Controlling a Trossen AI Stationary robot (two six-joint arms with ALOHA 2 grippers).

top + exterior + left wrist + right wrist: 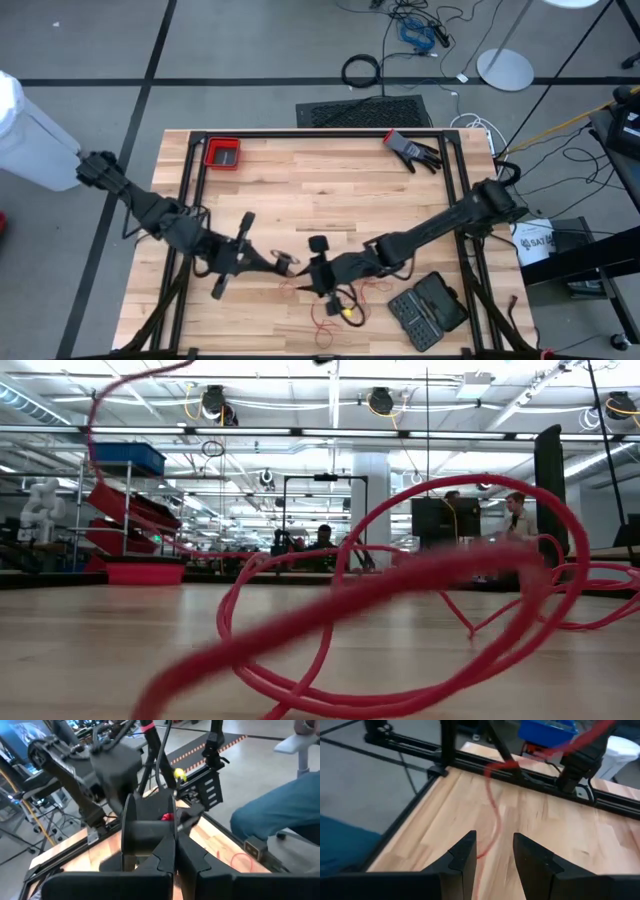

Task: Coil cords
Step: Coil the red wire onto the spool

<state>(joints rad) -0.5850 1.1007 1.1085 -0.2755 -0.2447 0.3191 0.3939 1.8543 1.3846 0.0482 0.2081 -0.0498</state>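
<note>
While sprawled in loose loops on the wooden table (330, 190) near its front edge, red cord (335, 312) runs between the two grippers and trails toward a small yellow piece (346, 311). Seen from table height as big blurred red curves (400, 610) close to the lens. Joined at one end to a black spool (147, 837) with round flanges, a bit of red showing at its hub. Held by the left gripper (268, 258), fingers (192, 860) pressed together on the spool's flange. Left arm stretched from the table's left side, forearm high and angled inward toward the front middle. Right gripper (318, 283) just beside the spool, fingers (465, 855) spread apart with nothing clearly between them, one strand of cord (492, 820) hanging in the air ahead of them. Right arm reaching in from the right side, bent at the elbow, wrist well above the loops. Farther off: red tray (222, 153) at the back left corner, dark glove (412, 150) at the back right, black tool case (428, 310) open at the front right. People seated in the room beyond, (516, 515) among them.
</note>
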